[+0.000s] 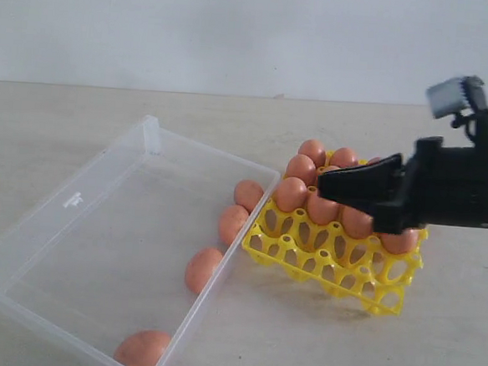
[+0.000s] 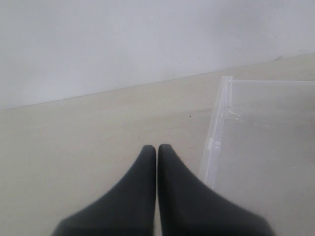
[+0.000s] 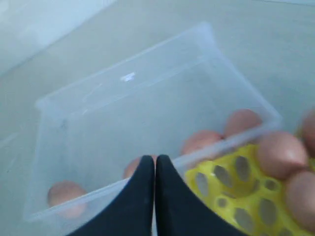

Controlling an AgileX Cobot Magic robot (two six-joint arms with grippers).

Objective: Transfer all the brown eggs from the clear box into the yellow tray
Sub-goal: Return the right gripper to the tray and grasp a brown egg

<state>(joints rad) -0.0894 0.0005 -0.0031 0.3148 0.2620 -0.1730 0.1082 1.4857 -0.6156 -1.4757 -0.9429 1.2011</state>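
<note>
Exterior view: a pale surface (image 1: 81,121) is backed by a white wall (image 1: 238,32); brown eggs (image 1: 292,193) are partly hidden by the clenched right pincer (image 1: 321,182); the left pincer (image 2: 157,147) is clenched too.

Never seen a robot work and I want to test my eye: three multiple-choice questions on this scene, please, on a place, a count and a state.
1. Where do the brown eggs left in the clear box lie? A) along the wall beside the yellow tray B) in the middle C) along the opposite wall
2. How many are they? A) two B) four C) seven
3. The right end effector is: A) open B) shut on an egg C) shut, empty
Answers: 1A, they line the tray-side wall; 2B, four show there; 3C, its jaws meet with nothing between.
</note>
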